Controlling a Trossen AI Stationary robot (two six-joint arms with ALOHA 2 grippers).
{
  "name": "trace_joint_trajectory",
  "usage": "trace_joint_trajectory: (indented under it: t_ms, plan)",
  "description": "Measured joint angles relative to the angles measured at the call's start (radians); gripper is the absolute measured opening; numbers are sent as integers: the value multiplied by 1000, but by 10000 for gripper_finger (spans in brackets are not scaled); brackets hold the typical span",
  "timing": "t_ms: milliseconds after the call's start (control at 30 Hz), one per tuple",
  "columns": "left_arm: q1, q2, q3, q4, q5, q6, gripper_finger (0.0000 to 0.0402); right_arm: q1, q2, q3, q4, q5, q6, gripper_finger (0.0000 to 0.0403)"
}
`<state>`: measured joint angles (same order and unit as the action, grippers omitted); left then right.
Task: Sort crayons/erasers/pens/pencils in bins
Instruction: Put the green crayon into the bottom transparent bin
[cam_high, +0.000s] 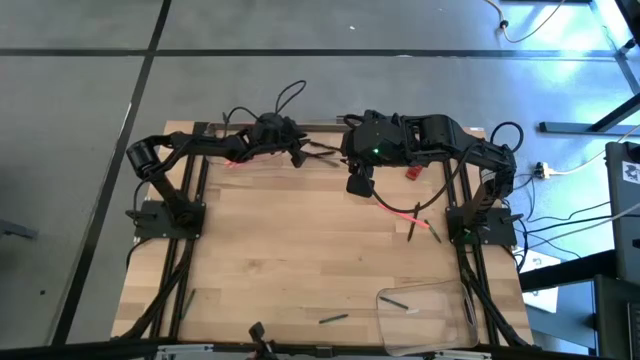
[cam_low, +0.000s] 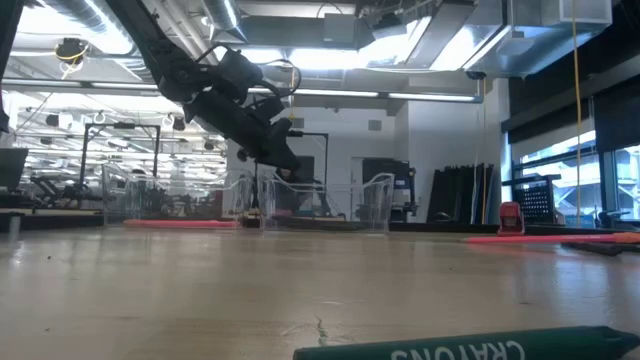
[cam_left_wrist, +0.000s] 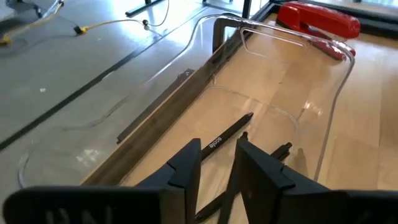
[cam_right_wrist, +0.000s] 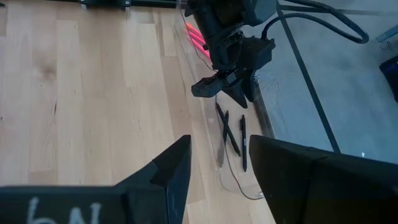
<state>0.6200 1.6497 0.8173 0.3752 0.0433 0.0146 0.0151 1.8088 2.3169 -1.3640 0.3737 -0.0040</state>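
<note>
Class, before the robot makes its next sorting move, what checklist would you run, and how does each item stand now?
1. Left gripper open and empty above the clear plastic bin at the table's far edge: ok.
2. Thin black pens lie inside that bin: ok.
3. Right gripper open and empty: ok.
4. No loose sticks on the wooden table: not ok; a pink-red stick and a green stick lie there.
5. Each bin holds one kind only: cannot tell.
</note>
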Motion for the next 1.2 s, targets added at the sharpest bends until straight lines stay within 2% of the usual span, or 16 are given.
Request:
trace_joint_trajectory:
  t_ms: [133, 233, 433, 533, 700, 800, 1033, 1200]
  plan:
    - [-1, -27, -2, -5, 4, -83, 90, 0, 0, 0, -1, 0, 1, 165]
    - [-16, -94, -2, -45, 23, -83, 89, 0, 0, 0, -2, -1, 2, 165]
    - [-114, -318, -1, -329, -9, -34, 89, 0, 0, 0, -3, -6, 0, 165]
    - [-187, -444, -1, -541, -20, -95, 91, 0, 0, 0, -3, -7, 0, 165]
    - [-349, -615, -1, -899, -37, -358, 89, 2, 0, 0, -3, -9, 0, 165]
    - [-466, -687, -1, -1056, -37, -545, 90, 2, 0, 0, -3, -9, 0, 165]
    - [-755, -761, -1, -1224, -22, -1124, 88, 2, 0, 0, -3, -10, 0, 165]
    - [-971, -733, -1, -1308, 12, -1433, 87, 2, 0, 0, -12, -11, 0, 165]
